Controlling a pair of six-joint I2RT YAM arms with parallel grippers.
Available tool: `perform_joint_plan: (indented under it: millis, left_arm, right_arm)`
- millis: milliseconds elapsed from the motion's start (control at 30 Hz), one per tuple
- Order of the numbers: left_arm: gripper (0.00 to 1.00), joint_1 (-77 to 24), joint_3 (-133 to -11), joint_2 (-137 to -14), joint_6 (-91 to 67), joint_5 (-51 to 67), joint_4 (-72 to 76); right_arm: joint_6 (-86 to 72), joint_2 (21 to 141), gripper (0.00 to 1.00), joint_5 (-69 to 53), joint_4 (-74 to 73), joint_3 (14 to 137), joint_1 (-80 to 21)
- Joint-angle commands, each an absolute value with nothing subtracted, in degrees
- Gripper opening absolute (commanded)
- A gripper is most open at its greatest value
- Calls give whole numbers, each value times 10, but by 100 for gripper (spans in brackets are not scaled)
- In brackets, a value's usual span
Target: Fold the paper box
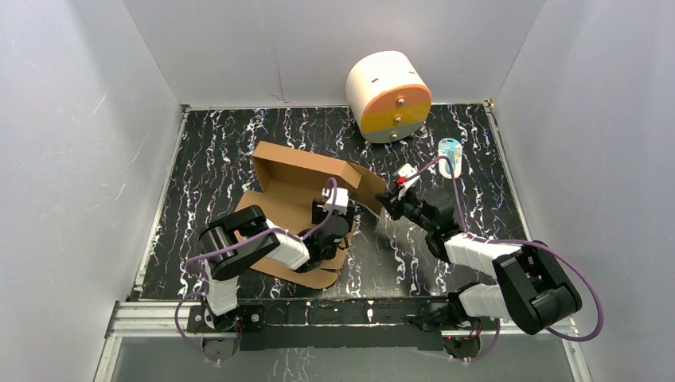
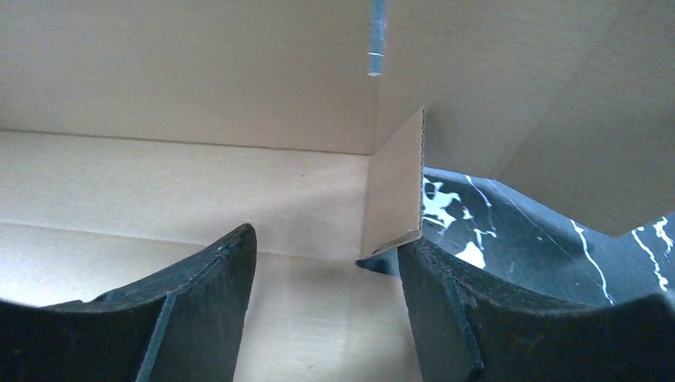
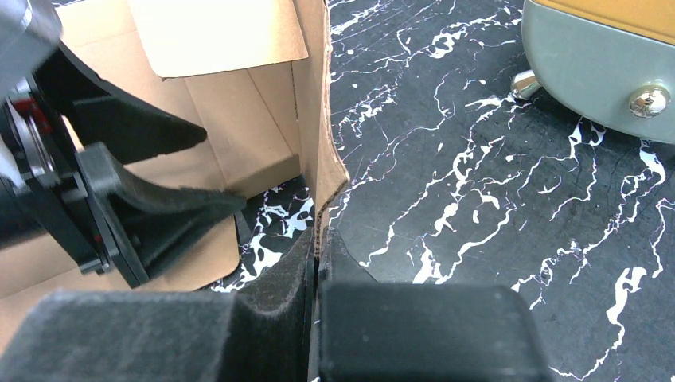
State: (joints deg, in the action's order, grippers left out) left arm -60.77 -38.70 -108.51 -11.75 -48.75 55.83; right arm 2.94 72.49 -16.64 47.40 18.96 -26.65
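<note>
Right wrist: pinches flap edge of seemingly light, stiff brown corrugated cardboard paper box (image 3: 239,119) in closed right gripper (image 3: 317,267), likely best hold; left gripper (image 2: 328,247) parted, empty.

paper box (image 1: 298,169): plain brown corrugated cardboard, half-formed, mid-desk (image 1: 215,151). Base panel flat, back wall upright, right side flap raised, small corner tab standing inside. Front panel looks flat on the near side, mostly hidden, so not sure.
</note>
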Motion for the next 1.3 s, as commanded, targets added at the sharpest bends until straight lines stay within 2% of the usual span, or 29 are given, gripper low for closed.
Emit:
perform_joint_plan:
  millis: [0, 367, 767, 967, 1267]
  left_arm:
    - [63, -591, -364, -1029, -174, -485, 578]
    - [61, -570, -334, -1025, -309, -441, 507]
    - [57, -554, -328, -1051, -388, -405, 485]
    - [63, -555, -322, -1027, -341, -341, 503]
    - [84, -583, -334, -1015, -240, -316, 539]
  right_arm:
    - [32, 725, 4, -170, 496, 206, -269]
    - [5, 705, 5, -158, 431, 237, -280]
    - [-52, 662, 7, 71, 385, 243, -375]
    - [-69, 660, 7, 96, 408, 234, -391]
    - [-58, 675, 6, 81, 426, 229, -391]
